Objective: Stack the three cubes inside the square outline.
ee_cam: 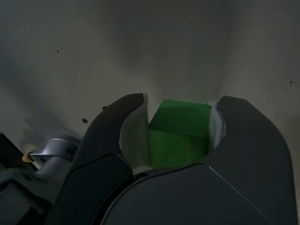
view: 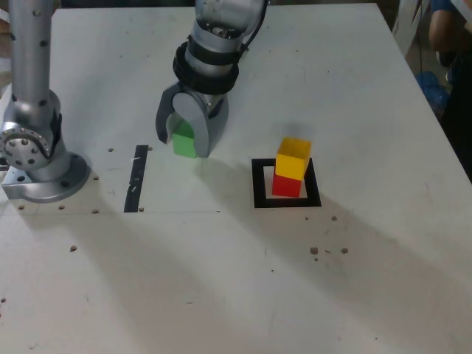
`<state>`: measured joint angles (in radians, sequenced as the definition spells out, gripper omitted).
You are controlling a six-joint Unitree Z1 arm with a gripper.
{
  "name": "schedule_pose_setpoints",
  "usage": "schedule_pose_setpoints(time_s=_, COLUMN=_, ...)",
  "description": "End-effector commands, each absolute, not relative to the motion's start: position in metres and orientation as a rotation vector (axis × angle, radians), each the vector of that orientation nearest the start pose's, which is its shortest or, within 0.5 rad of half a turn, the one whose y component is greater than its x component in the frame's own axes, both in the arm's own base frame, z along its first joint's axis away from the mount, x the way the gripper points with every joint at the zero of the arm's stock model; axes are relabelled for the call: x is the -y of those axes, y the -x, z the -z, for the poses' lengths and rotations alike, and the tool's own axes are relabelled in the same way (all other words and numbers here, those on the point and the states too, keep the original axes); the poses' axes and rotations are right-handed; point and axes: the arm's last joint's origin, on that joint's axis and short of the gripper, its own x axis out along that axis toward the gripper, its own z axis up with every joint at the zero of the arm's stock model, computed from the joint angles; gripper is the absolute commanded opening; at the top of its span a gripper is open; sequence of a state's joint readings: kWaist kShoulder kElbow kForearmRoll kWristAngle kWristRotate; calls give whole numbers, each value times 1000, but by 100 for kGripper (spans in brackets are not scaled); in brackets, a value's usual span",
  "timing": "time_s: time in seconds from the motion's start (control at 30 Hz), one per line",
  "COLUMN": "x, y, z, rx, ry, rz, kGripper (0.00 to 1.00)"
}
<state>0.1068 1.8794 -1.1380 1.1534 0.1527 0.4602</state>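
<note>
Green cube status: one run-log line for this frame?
hand: shut on small green cube | yellow cube on red cube | inside black square outline

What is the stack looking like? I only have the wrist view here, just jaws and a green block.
Observer: The yellow cube sits on the red cube, both inside the square outline.
Operator: Which way from the gripper?
Observer: The outline lies toward the exterior view's right of the gripper, with bare table between them.
Operator: Is the green one off the table?
Observer: I cannot tell lift; the green cube is clamped between the fingers close to the surface, beside a black tape strip.
</note>
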Motion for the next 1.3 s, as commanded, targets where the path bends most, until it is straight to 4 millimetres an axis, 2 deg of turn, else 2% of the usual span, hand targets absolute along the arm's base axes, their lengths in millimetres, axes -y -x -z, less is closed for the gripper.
schedule_pose_setpoints(time_s=0.0, x=-32, y=-269, z=-233, rx=-1896, ry=-369, rz=253, kGripper=17)
schedule_pose_setpoints(time_s=0.2, x=-10, y=-282, z=-307, rx=-1877, ry=-432, rz=206, kGripper=17)
schedule_pose_setpoints(time_s=0.27, x=-5, y=-289, z=-325, rx=-1850, ry=-428, rz=203, kGripper=17)
schedule_pose_setpoints(time_s=0.37, x=0, y=-302, z=-342, rx=-1788, ry=-392, rz=207, kGripper=16)
schedule_pose_setpoints(time_s=0.6, x=11, y=-329, z=-364, rx=-1659, ry=-349, rz=194, kGripper=13)
schedule_pose_setpoints(time_s=0.7, x=22, y=-337, z=-369, rx=-1624, ry=-372, rz=201, kGripper=12)
schedule_pose_setpoints(time_s=0.83, x=33, y=-353, z=-363, rx=-1617, ry=-395, rz=216, kGripper=11)
schedule_pose_setpoints(time_s=1.27, x=38, y=-373, z=-334, rx=-1692, ry=-420, rz=223, kGripper=11)
